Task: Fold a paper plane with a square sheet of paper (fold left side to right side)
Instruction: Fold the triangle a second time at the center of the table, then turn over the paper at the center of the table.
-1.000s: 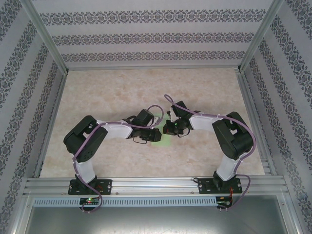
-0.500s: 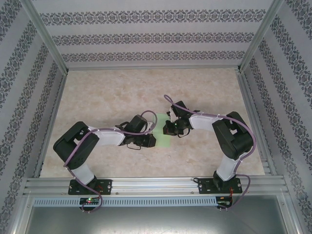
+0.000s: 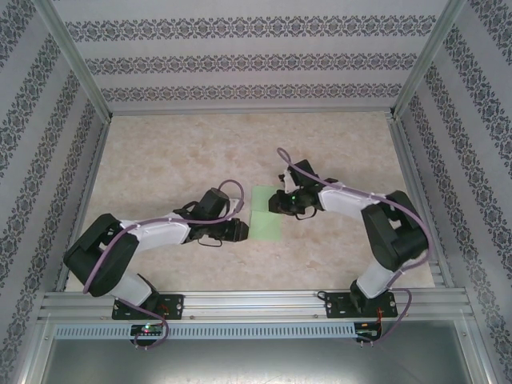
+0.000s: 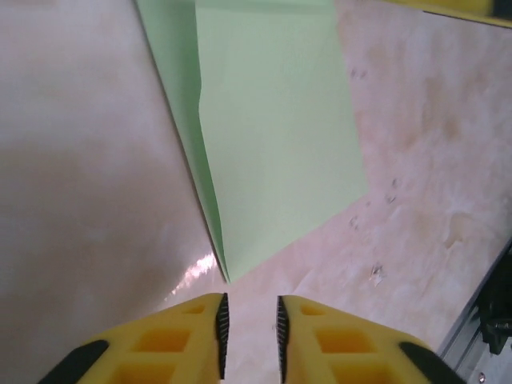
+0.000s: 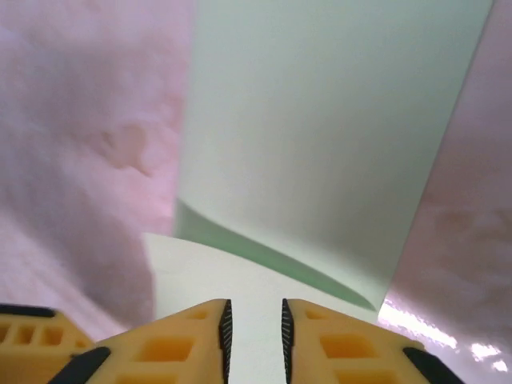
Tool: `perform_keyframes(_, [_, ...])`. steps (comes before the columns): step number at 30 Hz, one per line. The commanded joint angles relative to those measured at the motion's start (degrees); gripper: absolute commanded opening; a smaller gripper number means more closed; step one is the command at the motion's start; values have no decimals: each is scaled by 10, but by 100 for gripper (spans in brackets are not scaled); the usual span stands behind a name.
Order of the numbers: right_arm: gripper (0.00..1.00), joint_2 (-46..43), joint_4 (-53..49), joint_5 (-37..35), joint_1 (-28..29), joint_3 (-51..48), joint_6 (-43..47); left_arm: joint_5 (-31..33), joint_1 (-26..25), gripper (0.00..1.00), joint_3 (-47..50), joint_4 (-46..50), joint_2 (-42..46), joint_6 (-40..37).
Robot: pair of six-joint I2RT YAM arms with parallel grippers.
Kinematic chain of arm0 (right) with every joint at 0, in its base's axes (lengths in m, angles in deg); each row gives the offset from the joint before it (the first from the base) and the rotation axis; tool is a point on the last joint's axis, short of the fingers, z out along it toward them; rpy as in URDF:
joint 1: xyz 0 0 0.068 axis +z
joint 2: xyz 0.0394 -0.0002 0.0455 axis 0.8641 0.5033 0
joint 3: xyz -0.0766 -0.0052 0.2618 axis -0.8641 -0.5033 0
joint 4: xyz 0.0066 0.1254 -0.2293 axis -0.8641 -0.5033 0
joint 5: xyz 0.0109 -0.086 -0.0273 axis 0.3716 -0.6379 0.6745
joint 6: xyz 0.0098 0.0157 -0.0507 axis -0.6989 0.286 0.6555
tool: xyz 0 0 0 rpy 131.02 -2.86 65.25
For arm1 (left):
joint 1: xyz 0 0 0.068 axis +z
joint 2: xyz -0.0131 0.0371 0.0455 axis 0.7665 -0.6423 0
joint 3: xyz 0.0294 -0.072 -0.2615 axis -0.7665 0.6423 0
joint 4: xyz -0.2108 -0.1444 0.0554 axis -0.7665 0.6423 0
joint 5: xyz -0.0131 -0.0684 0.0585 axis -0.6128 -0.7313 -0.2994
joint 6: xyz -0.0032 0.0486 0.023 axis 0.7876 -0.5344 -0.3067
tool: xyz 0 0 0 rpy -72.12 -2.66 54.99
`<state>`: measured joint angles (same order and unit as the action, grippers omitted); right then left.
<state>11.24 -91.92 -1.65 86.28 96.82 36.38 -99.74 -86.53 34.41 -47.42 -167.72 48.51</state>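
the top external camera sits high above the near edge of the table (image 3: 176, 152), tilted down and forward, far enough back to take in the whole tabletop. the left wrist camera rides just behind the left gripper (image 4: 248, 308), low and very near the surface, facing forward at the square sheet of paper (image 4: 272, 144). the right wrist camera looks past the right gripper (image 5: 253, 312) in the same way, closer still to the sheet. all three views share that sheet and the marbled surface beside it; the two wrist views face it from opposite sides.
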Motion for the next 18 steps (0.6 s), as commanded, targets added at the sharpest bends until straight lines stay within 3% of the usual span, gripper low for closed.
perform_keyframes(1, [41,-67,43,-14,-24,-40,2,-3,26,34,-10,-35,11,14])
perform_keyframes(6, [62,-161,94,-5,-68,-117,-11,-7,48,49,-45,-61,-23,14])
perform_keyframes(12, [84,-267,152,36,-108,-195,-47,-34,54,51,-104,-76,-102,3])
perform_keyframes(14, [96,-296,178,55,-121,-222,-67,-53,54,50,-121,-84,-131,2])
perform_keyframes(18, [98,-327,222,103,-147,-259,-102,-69,54,47,-142,-95,-174,6])
